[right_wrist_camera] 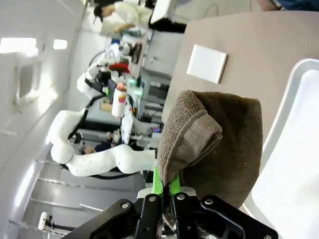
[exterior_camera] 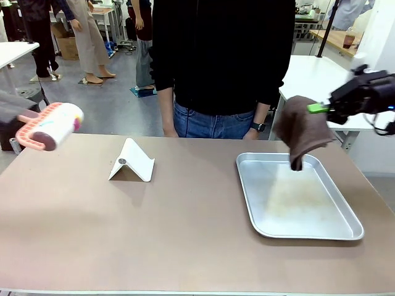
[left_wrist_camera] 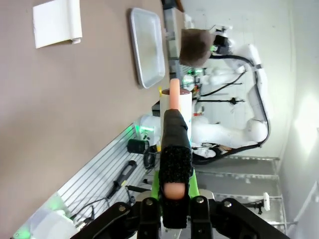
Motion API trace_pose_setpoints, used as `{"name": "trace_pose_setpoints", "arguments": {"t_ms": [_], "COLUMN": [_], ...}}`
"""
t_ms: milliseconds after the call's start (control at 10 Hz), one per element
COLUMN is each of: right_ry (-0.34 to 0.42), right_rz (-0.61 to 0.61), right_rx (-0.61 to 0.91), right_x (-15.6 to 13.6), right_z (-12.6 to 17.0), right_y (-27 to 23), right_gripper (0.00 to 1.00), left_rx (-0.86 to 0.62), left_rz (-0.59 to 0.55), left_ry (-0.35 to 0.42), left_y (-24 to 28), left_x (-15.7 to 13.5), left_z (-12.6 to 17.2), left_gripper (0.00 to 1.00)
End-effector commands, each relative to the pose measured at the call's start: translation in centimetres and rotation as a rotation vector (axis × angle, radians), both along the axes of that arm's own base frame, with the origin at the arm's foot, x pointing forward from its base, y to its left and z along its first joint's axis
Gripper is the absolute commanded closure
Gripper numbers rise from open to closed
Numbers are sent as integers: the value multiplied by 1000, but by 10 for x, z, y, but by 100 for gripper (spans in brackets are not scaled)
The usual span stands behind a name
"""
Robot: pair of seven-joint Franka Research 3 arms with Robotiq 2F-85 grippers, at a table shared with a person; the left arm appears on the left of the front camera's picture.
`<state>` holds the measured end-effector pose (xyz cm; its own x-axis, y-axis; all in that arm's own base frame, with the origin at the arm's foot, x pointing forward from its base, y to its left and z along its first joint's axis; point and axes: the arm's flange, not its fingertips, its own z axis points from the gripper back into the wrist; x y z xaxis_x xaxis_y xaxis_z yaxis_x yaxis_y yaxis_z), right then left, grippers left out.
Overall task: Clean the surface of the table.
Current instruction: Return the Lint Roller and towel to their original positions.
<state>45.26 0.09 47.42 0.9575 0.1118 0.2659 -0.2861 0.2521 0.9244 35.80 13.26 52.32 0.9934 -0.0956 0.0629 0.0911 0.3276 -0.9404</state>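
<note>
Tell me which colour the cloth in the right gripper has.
Brown; the cloth shows best in the right wrist view.

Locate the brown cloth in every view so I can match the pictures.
Front view: brown cloth at right, hanging from the right gripper above the metal tray.
Left wrist view: top centre, past the tray's far end.
Right wrist view: centre, pinched between the fingers.
Shared landmark: the white folded stand.

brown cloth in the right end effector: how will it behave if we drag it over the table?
Probably floppy: the brown cloth droops in folds below the right end effector. Its looped weave suggests drag rather than sliding. It looks light, so it may bunch on the table.
</note>
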Motion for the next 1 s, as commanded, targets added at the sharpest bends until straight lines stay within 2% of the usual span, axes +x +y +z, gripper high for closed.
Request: {"name": "trace_pose_setpoints", "arguments": {"t_ms": [0, 100, 400, 600, 700, 800, 900], "right_ry": [-16, -19, 81, 78, 77, 124, 124], "right_rz": [50, 74, 57, 2, -9, 43, 43], "right_rx": [21, 41, 215, 264, 270, 218, 218], "right_x": [28, 38, 57, 56, 46, 56, 56], "right_z": [-4, -13, -50, -58, -54, -67, -67], "right_y": [37, 61, 115, 107, 84, 116, 116], "right_gripper": [94, 94, 94, 94, 94, 94, 94], "left_rx": [120, 153, 199, 164, 125, 202, 202], "left_rz": [27, 58, 41, 124, 181, 60, 60], "left_ry": [-14, -27, -16, -77, -75, -51, -51], "left_y": [-46, -66, -113, -118, -94, -119, -119], "left_x": [3, 10, 20, 26, 23, 31, 31], "left_z": [-2, -5, -18, -26, -26, -27, -27], "left_gripper": [78, 78, 78, 78, 78, 78, 78]}}
